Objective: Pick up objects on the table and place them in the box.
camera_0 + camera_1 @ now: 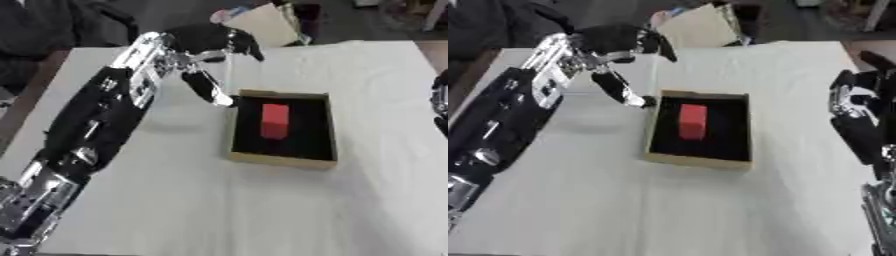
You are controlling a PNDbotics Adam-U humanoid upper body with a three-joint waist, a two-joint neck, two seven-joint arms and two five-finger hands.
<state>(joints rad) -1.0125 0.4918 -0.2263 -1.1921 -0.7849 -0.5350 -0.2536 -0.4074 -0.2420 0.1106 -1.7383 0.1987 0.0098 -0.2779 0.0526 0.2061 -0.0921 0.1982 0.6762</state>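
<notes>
No brand, label or writing can be read on anything here. The box (283, 159), a shallow tan cardboard tray with a black inside, sits near the middle of the white-covered counter (262, 210). A red block (274, 120) lies inside it, on the black floor, closer to the far wall and clear of the side walls.

The left hand (210, 47) hangs above the counter just beyond the box's far left corner, its fingers apart and holding nothing; one long finger (206, 88) points down toward that corner, its tip right at the rim, though contact cannot be told. The left arm (96, 125) stretches along the counter's left side.

The right hand (852, 102) shows at the right edge in the right eye view, beside the counter's right border and well apart from the box; whether its fingers are open or curled cannot be told.

Bare cloth lies open in front of the box and to its right, out to the counter's near and right edges.
</notes>
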